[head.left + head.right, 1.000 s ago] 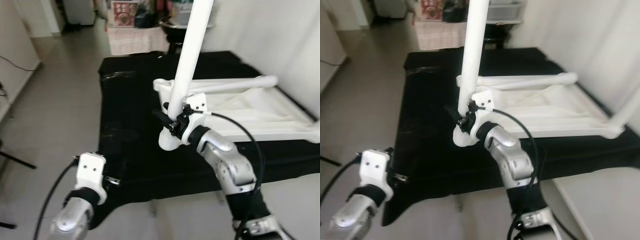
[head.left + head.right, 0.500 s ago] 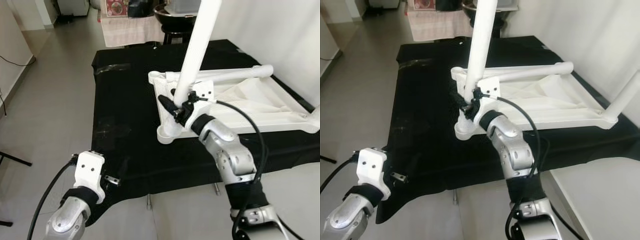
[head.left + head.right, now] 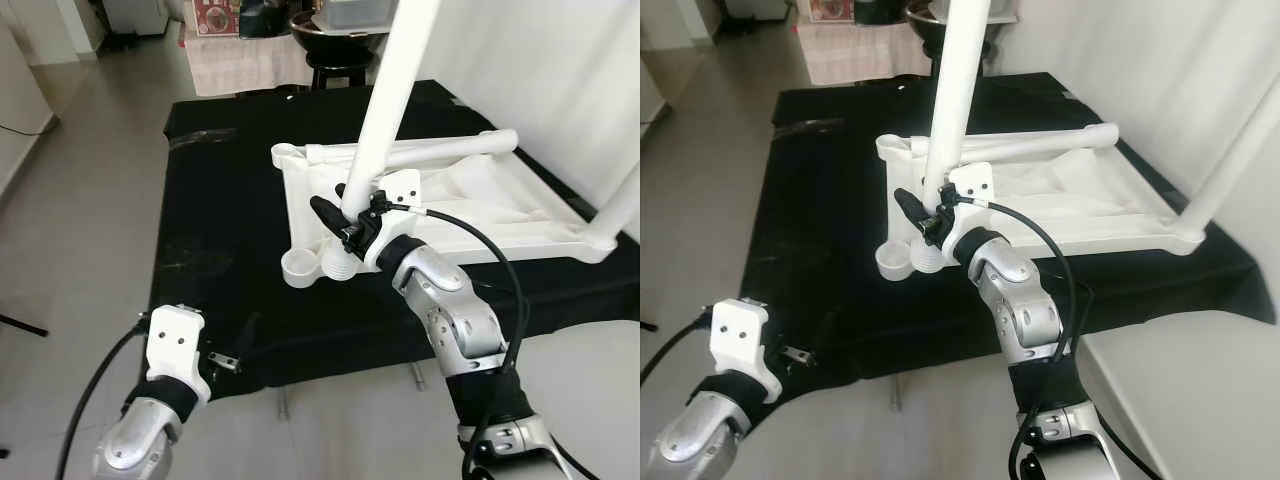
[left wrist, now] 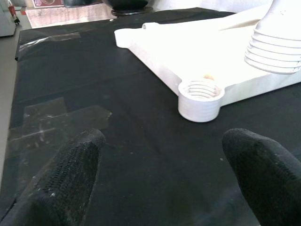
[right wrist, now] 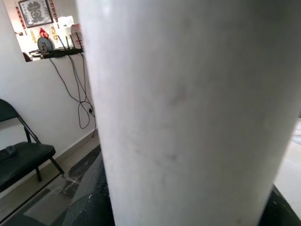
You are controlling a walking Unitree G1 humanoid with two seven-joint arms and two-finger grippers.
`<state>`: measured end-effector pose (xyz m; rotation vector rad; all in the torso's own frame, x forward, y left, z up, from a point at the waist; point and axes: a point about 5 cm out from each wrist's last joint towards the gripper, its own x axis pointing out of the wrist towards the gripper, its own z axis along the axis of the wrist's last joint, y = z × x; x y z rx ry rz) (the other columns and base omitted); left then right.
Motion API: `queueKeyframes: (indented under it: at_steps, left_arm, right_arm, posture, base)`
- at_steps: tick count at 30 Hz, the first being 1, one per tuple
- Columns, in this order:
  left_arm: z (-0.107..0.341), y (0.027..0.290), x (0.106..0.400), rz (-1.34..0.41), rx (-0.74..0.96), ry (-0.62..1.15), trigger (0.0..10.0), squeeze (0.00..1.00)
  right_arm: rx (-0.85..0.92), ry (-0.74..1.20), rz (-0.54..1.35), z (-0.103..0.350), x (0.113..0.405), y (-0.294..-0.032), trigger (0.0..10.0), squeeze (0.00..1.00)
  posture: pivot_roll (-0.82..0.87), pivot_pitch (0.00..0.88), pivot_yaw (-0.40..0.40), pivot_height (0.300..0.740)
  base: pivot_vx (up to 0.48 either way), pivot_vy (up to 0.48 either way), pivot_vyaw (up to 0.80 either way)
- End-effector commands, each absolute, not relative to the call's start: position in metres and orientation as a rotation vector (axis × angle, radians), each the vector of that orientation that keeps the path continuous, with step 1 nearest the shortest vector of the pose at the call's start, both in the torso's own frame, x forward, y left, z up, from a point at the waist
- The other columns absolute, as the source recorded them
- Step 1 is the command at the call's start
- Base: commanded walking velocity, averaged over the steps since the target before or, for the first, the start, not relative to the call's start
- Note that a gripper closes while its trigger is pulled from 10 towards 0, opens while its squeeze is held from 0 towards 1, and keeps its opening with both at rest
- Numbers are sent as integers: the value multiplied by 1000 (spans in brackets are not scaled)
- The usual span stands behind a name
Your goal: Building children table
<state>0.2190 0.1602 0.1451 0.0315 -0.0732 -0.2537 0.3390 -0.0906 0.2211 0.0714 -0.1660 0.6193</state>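
White plastic marks the piece in play: a long round table leg (image 3: 385,110) stands nearly upright, leaning a little, with its ribbed threaded end (image 4: 275,49) just above and beside the round threaded socket (image 3: 299,267) at the near corner of the overturned white tabletop (image 3: 470,205). The right gripper (image 3: 345,222) is clenched around the leg low down, close to the threads; in the right wrist view the leg's pale shaft (image 5: 188,108) stands directly before the camera. The tabletop lies upside down on a black cloth (image 3: 225,220) spread over a table. One leg (image 3: 440,152) lies along its far edge and another (image 3: 1230,150) rises from its near right corner. The left gripper (image 4: 160,174) hovers low over the cloth, near the socket but apart from it, its two black fingers (image 4: 70,165) spread wide and holding nothing. Grey floor tiles (image 3: 80,190) surround the cloth.
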Motion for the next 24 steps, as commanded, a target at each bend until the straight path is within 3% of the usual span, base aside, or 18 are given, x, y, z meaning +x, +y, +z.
queueKeyframes:
  at_steps: [1, 9, 13, 24]
  left_arm:
    - [142, 163, 219, -249, 52, -61, 10000, 0]
    - [142, 165, 214, -243, 38, -48, 10000, 0]
    - [137, 156, 199, -343, -10, 7, 10000, 0]
    - [139, 151, 190, -338, 166, -41, 10000, 0]
  right_arm:
    - [58, -197, 627, 227, 340, -87, 10000, 0]
    - [40, -205, 608, 228, 340, -86, 10000, 0]
    - [59, -189, 612, 229, 344, -86, 10000, 0]
    - [14, -194, 739, 231, 361, -64, 10000, 0]
  posture:
    - [-213, 74, -42, 740]
    - [-216, 74, -41, 740]
    - [-208, 89, -43, 740]
    - [-180, 141, -78, 740]
  base:
    - [0, 0, 0]
    - [0, 0, 0]
    - [0, 0, 0]
    - [0, 0, 0]
